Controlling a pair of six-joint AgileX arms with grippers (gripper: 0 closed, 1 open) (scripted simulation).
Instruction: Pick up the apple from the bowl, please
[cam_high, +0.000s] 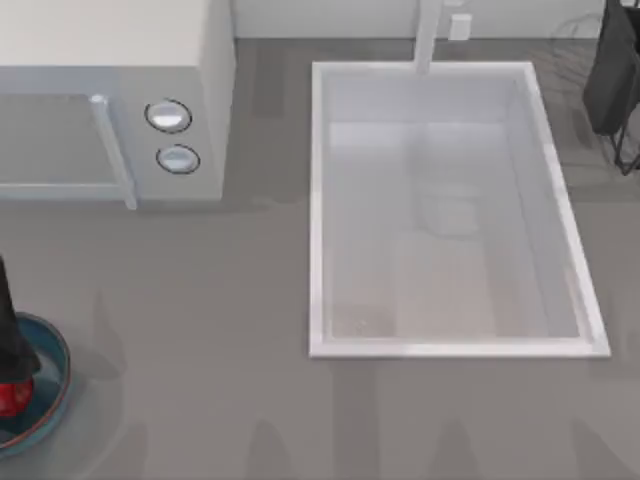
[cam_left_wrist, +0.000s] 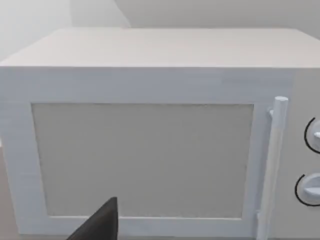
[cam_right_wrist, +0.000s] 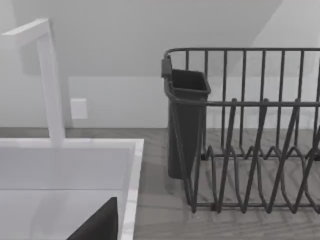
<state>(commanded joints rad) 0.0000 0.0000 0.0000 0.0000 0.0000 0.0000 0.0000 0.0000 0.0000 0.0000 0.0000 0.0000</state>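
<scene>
Bowl (cam_high: 52, 378) at worktop's (cam_high: 220, 330) near-left corner, cut off by frame edge. Apple (cam_high: 14, 398) inside bowl, partly hidden under left gripper (cam_high: 10, 345); finger spacing can't be judged. Farther back: microwave (cam_high: 110, 90) at far-left, sink (cam_high: 440, 210) centre-right, dish rack (cam_right_wrist: 250, 135) at far-right corner.

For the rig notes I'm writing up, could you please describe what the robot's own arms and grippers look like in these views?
Little of them shows. The left arm is a plain matte black, tapering shape at the top view's left edge, above the bowl. Each wrist view shows a black, wedge-shaped finger of its own gripper. No cables, markings or other colours are visible.
</scene>
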